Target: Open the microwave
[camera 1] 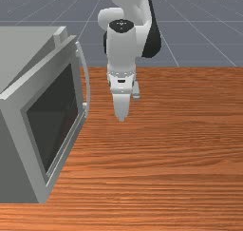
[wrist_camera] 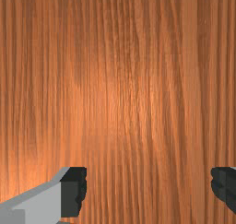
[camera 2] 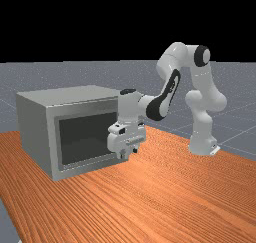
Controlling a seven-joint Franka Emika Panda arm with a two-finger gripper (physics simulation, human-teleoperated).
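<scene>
To the right of the microwave's handle [camera 1: 86, 78] in the front view, my gripper [camera 1: 122, 117] points down, with space between them. The grey microwave [camera 1: 23, 49] stands at that view's left, its dark-windowed door [camera 1: 54, 116] facing the hand's side. In the far view the gripper [camera 2: 129, 154] is in front of the door's right part and hides the handle; the door [camera 2: 87, 137] looks flush with the microwave body [camera 2: 37, 132]. Seen from the wrist, the gripper [wrist_camera: 149, 186] is open, its two dark fingertips wide apart with nothing between them.
Orange-brown wooden table [camera 1: 171, 154] extends to the right of the hand in the front view. Wood grain [wrist_camera: 120, 89] lies below the fingers. The arm's base [camera 2: 202, 144] stands at the far view's right.
</scene>
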